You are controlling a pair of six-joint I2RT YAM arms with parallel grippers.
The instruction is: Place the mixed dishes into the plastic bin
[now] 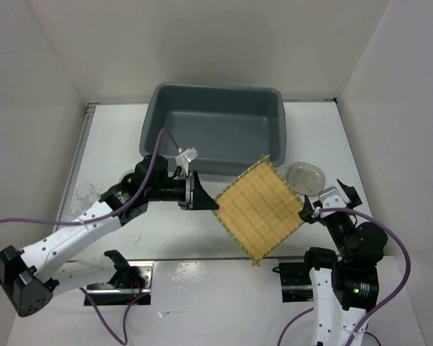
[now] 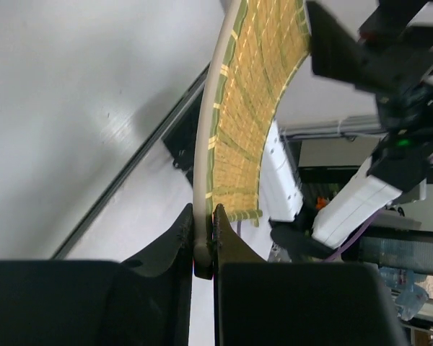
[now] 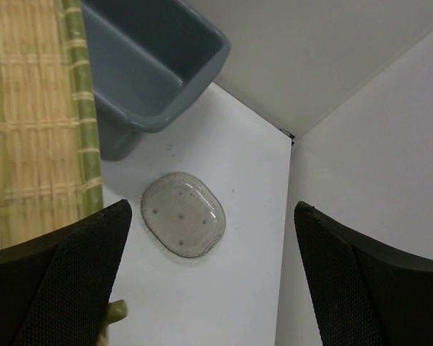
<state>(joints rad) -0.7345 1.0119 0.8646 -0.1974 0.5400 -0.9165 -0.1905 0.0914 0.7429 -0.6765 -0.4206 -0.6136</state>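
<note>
Woven mat [image 1: 260,209], cropped in both wrist views, is pinched by left end effector [image 2: 203,223]; right end effector [image 3: 213,216] gapes.

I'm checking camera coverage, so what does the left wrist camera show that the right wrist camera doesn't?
Only the left wrist: the left fingers clamped on the rim of the woven mat, which bows upward. Only the right wrist: a transparent plate lying on the table, a corner of the grey plastic bin, and the right fingers spread open. Both: the mat.

Square tan woven mat [image 1: 260,210] aloft before grey bin [image 1: 216,88], clear plate [image 1: 306,177] at right, clear cup [image 1: 86,194] left
</note>
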